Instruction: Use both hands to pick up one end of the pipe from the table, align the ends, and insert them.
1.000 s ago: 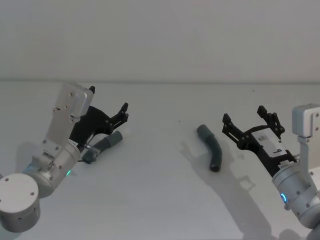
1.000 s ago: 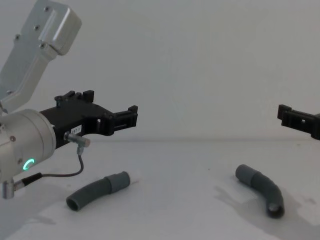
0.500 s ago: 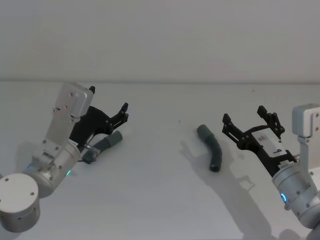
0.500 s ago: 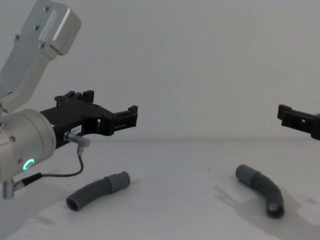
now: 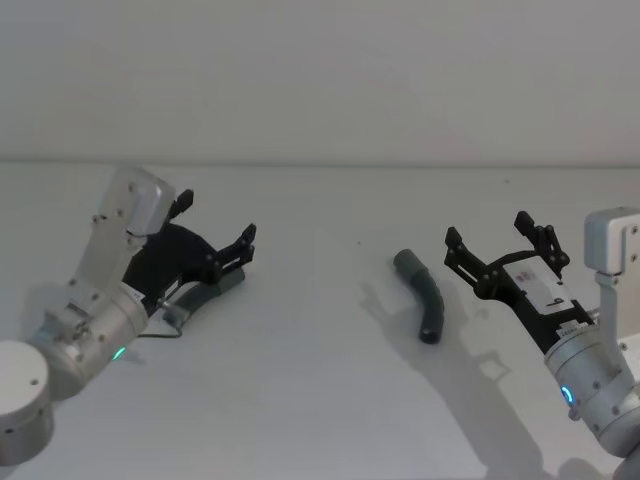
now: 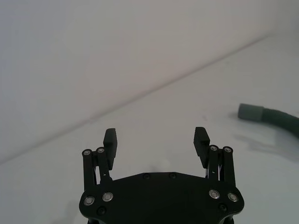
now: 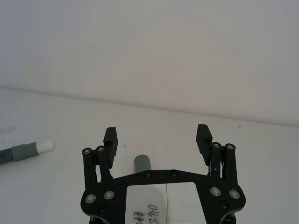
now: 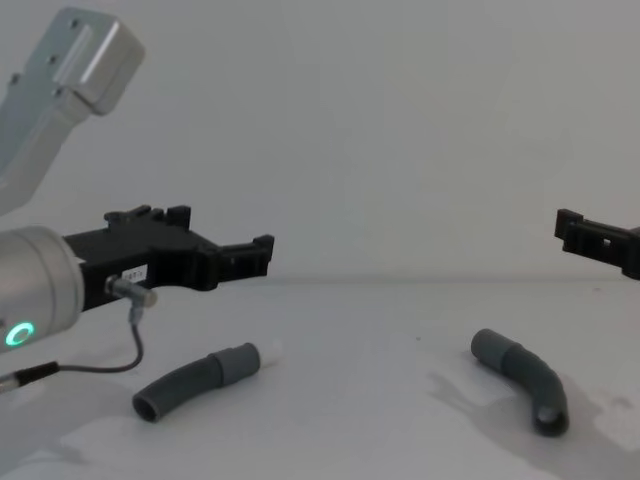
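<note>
1. The left gripper (image 6: 155, 137) hangs over the left pipe piece (image 8: 195, 378), at 9 o'clock on the table (image 5: 320, 400); its fingers are wide apart and hold nothing; I think it sits there so it can drop down and grab.
2. The right gripper (image 7: 157, 133) floats at 3 o'clock, fingers wide apart and empty too; the right pipe piece (image 5: 425, 295) lies just in front of it, not touching.
3. Both pieces lie flat and well apart; the white tip (image 8: 268, 350) points to 3 o'clock, toward the other piece; the plain cuff (image 5: 405, 262) points to about 10 o'clock; lining them up should need only a small turn.
4. Each piece is a short bent hose, dark grey with little ribs; it is likely bendy; the cuffs are smooth and straight.
5. The grippers look like hard black plastic; the table is white and flat.
</note>
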